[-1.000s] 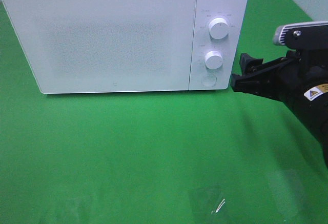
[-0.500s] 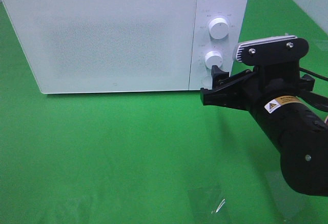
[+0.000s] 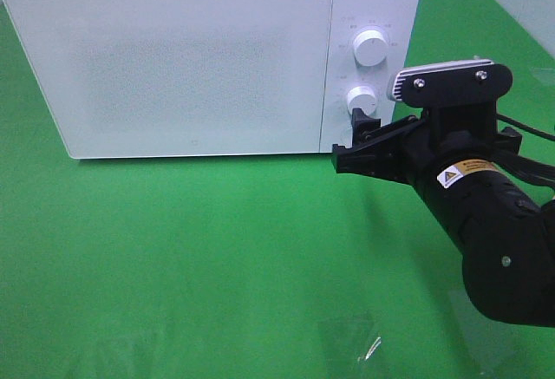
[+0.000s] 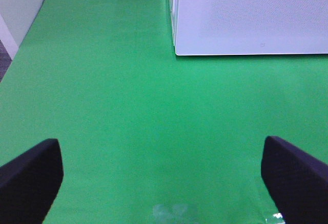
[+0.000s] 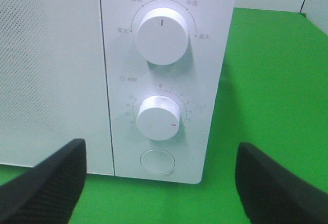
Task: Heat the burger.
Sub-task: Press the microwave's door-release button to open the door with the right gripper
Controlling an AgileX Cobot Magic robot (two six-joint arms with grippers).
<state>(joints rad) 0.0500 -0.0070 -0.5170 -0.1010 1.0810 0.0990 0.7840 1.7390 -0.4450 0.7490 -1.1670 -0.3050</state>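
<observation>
Green cloth [image 3: 217,249] bears a shut microwave [image 3: 173,67]; no burger visible. Both right gripper [image 3: 349,143] and left gripper [image 4: 164,183] gape wide, empty. Approaching high, the right could clip the timer knob [image 5: 159,117], not the button [image 5: 157,162] at its six o'clock.

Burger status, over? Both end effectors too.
Right end effector open, empty, at the control panel by the round button. Left end effector open, empty, over green cloth. Burger not in view; microwave door shut.

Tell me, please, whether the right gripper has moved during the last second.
Yes. The right gripper has moved left, from beside the microwave's right edge to just below its lower knob.
</observation>
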